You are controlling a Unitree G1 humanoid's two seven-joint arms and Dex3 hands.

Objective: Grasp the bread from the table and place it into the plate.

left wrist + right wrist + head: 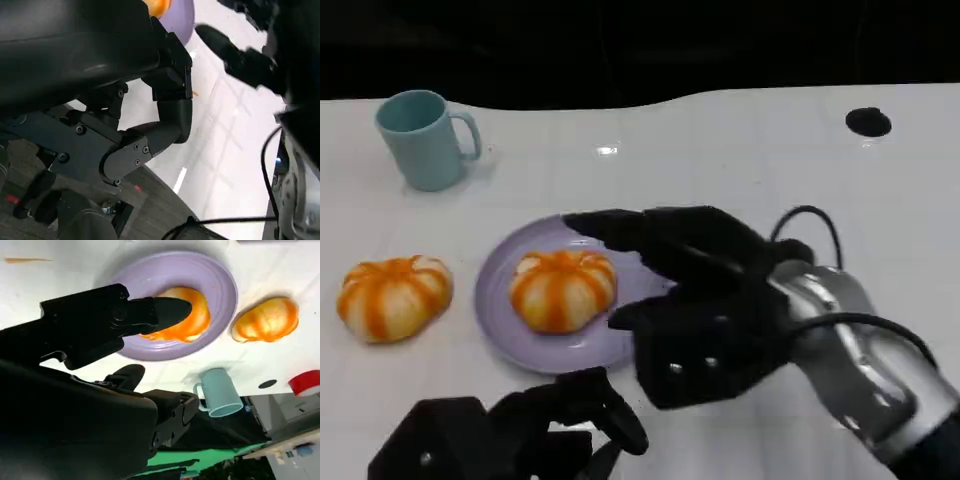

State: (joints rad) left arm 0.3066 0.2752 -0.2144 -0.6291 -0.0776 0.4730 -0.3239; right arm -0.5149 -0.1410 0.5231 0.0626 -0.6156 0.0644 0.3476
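A white table with faint tile lines ran back to a dark edge, a small black disc lying near its far right. In the right wrist view a green surface and a red roll showed beyond the table.

A lilac plate sat at the centre with one orange-striped bun resting on it. A second bun lay on the bare table just beside the plate, on the robot's left. A teal mug stood upright well behind that.

The right hand hung over the plate's right rim, fingers stretched apart toward the plated bun and holding nothing. The left hand sat low at the table's near edge, fingers closed and empty.

The right wrist view showed a fingertip over the plated bun; contact could not be judged. The left wrist view took in the left hand's own fingers above the white surface, a sliver of plate and bun, and the right hand's fingers opposite.
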